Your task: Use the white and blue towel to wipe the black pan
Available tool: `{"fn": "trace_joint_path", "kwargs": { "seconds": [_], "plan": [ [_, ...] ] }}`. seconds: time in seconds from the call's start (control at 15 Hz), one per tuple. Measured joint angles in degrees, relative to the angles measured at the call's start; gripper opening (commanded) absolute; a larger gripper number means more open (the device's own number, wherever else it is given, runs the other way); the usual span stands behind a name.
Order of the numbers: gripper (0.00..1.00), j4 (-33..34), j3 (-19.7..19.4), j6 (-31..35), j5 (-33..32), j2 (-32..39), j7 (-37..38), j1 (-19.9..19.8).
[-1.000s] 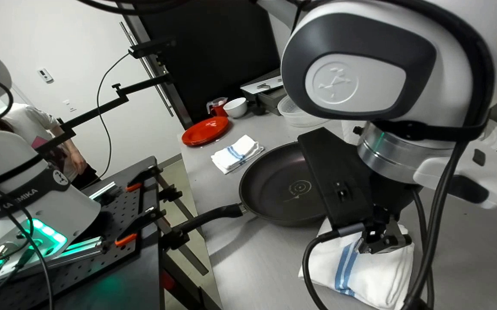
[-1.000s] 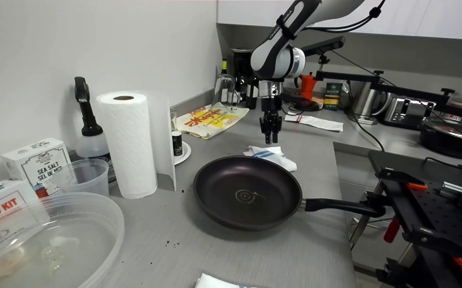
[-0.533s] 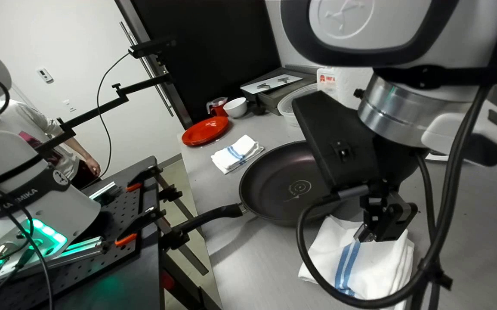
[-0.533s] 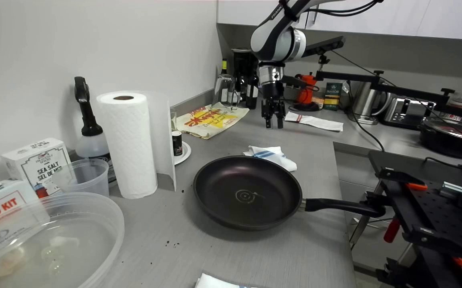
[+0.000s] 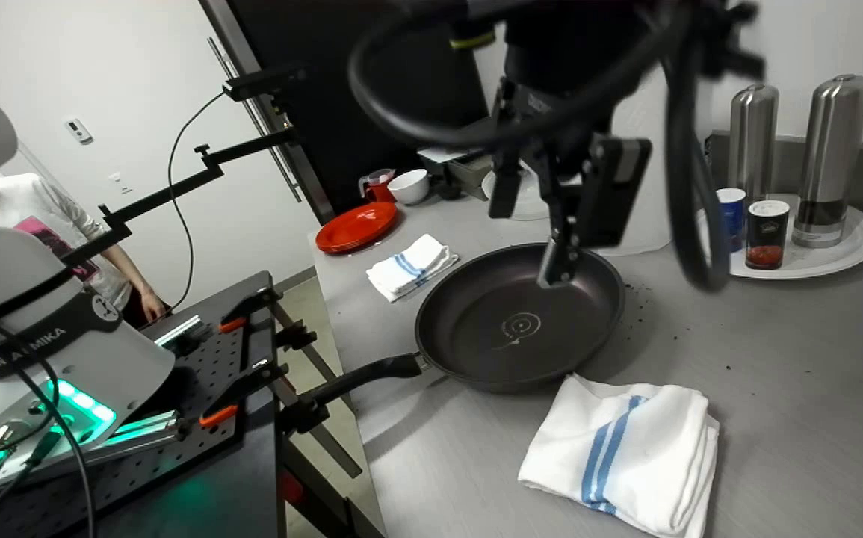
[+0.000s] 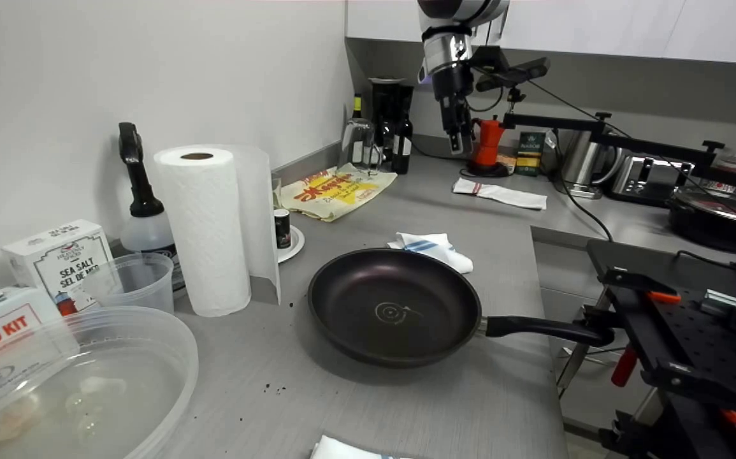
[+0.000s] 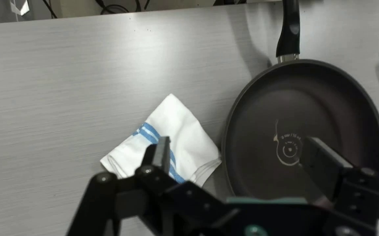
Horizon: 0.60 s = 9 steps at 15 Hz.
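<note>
The white and blue towel (image 5: 625, 448) lies folded and rumpled on the counter, right beside the black pan (image 5: 491, 306). Seen from the wrist view, one corner of the towel (image 7: 189, 137) comes up to the rim of the pan (image 7: 271, 105); whether they touch I cannot tell. Nothing lies in the pan, whose handle (image 6: 546, 327) reaches past the counter's edge. High above the counter, my gripper (image 7: 237, 146) stands wide open with nothing between its fingers. One finger (image 7: 161, 152) overlaps the towel in that view, the other the pan.
A similar striped cloth (image 5: 410, 267) is folded on the pan's far side, near a red plate (image 5: 356, 226). A paper towel roll (image 6: 205, 229) and a clear tub (image 6: 170, 382) stand along the wall side. A white plate (image 5: 853, 250) carries shakers and mills.
My gripper has spread its jaws and risen away from above the towel, swinging up and back. The towel is now fully uncovered; towel and pan have not moved.
</note>
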Motion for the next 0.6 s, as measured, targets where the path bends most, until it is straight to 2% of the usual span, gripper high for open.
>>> {"fn": "trace_joint_path", "kwargs": {
  "seconds": [0.4,0.6],
  "plan": [
    [1.00,-13.65,-1.06,-0.01,-5.76,-18.72,-0.12,5.91],
    [1.00,-18.78,-1.24,-0.02,-6.72,-26.07,-0.95,7.55]
  ]
}}
